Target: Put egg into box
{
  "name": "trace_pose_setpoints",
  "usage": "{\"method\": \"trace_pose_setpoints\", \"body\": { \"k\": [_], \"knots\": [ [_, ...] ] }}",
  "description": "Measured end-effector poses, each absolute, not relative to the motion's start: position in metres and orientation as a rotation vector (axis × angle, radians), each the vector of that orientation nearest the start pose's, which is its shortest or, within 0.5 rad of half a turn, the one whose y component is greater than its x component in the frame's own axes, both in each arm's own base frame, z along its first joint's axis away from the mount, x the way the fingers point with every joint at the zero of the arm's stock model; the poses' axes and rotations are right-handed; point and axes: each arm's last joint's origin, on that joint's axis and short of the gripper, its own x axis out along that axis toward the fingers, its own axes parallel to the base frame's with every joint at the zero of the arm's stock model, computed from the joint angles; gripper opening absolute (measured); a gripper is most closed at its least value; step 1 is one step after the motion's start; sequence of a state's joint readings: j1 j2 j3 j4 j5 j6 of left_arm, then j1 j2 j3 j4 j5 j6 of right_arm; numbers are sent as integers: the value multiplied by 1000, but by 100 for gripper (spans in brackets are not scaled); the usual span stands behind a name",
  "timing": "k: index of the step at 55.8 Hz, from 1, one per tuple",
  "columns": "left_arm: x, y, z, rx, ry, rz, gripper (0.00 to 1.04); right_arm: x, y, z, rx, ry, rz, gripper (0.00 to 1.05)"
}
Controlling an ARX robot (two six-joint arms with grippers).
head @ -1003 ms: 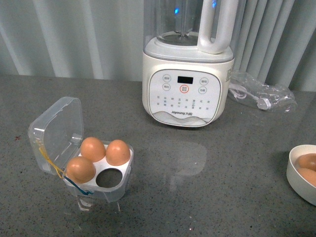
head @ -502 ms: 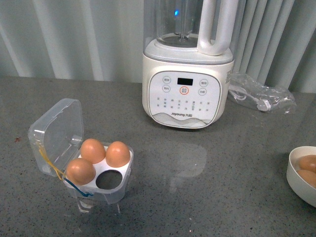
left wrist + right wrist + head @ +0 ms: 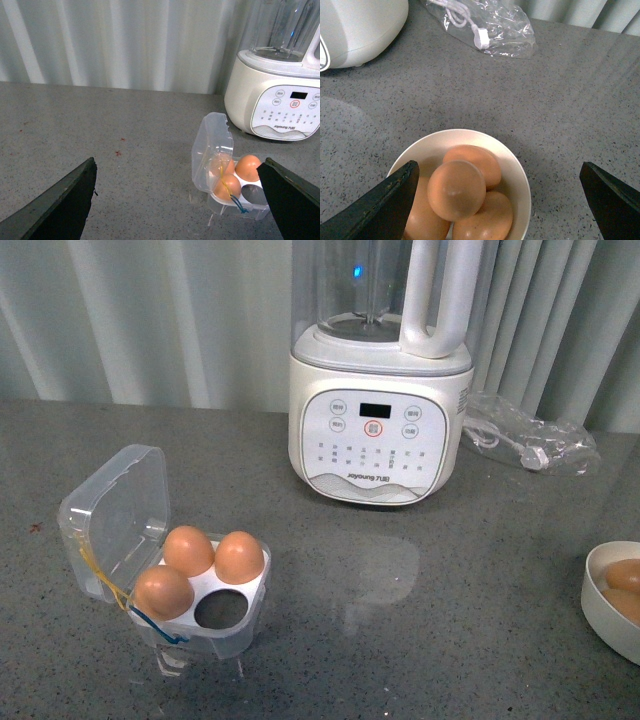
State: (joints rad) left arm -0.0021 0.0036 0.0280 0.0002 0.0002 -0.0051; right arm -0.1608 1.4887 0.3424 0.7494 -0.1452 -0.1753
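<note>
Left gripper (image 3: 179, 162): fingers spread wide, nothing between them, hanging over bare grey countertop (image 3: 420, 640) with the box (image 3: 212, 142) ahead of it toward the right-hand finger. Right gripper (image 3: 498, 164): also wide open and holding nothing, directly above the white bowl (image 3: 519, 172). Neither arm shows in the front view. The egg (image 3: 456, 190) sits on top of the pile in the bowl, touching the other eggs (image 3: 476, 161) under and behind it; it is roughly between the right fingers but not gripped. In the front view the bowl (image 3: 598, 608) is at the near right edge, partly cut off, well apart from the box (image 3: 115, 508), which is near left. The box lid is open and tilted up on its far-left side. Three eggs (image 3: 189, 550) fill three holes of the white tray; the fourth hole (image 3: 222, 610), near-right, is empty. A yellow and a blue band trail over the box's near-left corner. A Joyoung blender (image 3: 375, 430) stands at the back centre, with a plastic bag (image 3: 525, 435) holding a white cable just right of it. A pale curtain (image 3: 150, 320) hangs behind.
</note>
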Motion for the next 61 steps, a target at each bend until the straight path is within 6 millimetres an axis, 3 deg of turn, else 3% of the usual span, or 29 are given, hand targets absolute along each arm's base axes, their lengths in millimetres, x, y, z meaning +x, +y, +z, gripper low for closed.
{"method": "trace_pose_setpoints", "body": {
  "k": [38, 46, 55, 61],
  "knots": [
    [96, 0, 173, -5, -25, -2, 98, 269, -31, 101, -129, 467, 43, 96],
    [96, 0, 173, -5, -25, -2, 98, 271, -31, 96, -131, 479, 42, 76],
    [96, 0, 173, -5, -25, -2, 98, 272, -28, 95, -136, 477, 48, 44],
    [96, 0, 173, -5, -25, -2, 98, 272, -27, 96, -137, 474, 52, 42]
  ]
}}
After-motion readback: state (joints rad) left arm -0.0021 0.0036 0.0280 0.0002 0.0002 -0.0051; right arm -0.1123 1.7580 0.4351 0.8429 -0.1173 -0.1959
